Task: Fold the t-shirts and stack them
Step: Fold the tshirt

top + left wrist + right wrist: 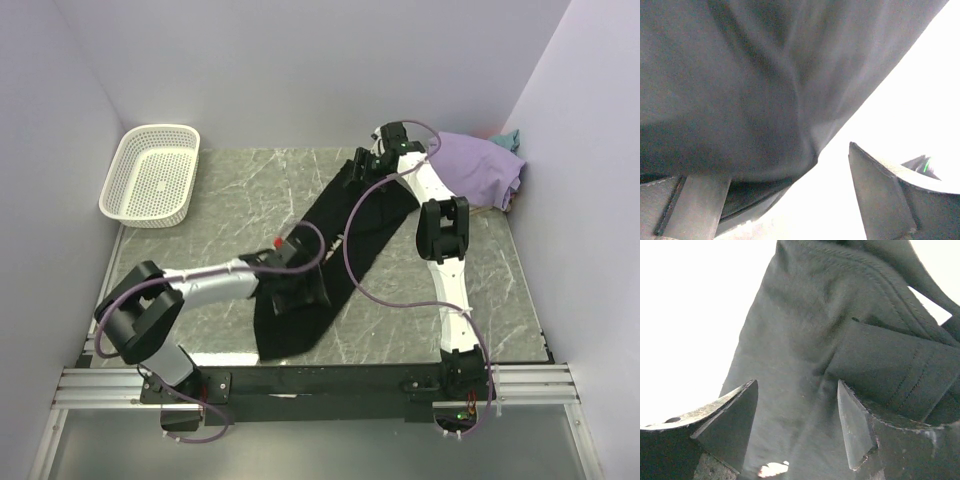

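A black t-shirt [335, 250], folded into a long strip, runs diagonally across the marble table. My left gripper [303, 288] hovers over its near part, jaws wide open; in the left wrist view the black cloth [740, 90] drapes over the left finger [690, 205] while the right finger [880, 195] stands free. My right gripper [358, 172] is at the strip's far end, open, with black cloth [800, 340] lying behind and between its fingertips [796, 385], a seamed hem to the right. A lavender t-shirt [480, 165] lies bunched at the back right, with a teal one [510, 138] behind it.
A white perforated basket [150, 175] stands at the back left corner. Walls close the table on the left, back and right. Purple cables loop from both arms above the black shirt. The metal rail [320, 385] with the arm bases runs along the near edge.
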### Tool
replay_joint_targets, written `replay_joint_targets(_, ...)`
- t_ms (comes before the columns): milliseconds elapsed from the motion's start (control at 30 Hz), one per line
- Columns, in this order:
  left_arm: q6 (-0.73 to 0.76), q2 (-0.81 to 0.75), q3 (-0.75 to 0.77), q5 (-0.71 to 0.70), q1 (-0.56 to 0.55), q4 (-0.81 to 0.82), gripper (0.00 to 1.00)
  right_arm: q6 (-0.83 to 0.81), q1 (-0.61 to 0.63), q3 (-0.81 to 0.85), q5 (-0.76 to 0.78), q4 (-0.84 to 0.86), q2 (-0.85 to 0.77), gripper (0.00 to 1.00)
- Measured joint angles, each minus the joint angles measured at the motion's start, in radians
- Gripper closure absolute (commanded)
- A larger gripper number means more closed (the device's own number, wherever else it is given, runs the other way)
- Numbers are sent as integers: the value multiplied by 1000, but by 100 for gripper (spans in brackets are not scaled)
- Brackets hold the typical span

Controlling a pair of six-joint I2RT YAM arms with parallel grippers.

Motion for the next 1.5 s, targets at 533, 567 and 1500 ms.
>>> replay_joint_targets(533, 33, -309, 306, -126, -71, -449, 1, -46, -1, -385, -72, 211, -296, 22)
replay_joint_targets(567, 58, -301, 337, -142, -32, -446, 1, -44, -2, -432, -21, 209, -366, 22)
replay_joint_targets(1500, 571, 949, 1341, 441, 464, -60, 1, 122, -198, -1183, 112, 571, -753, 28)
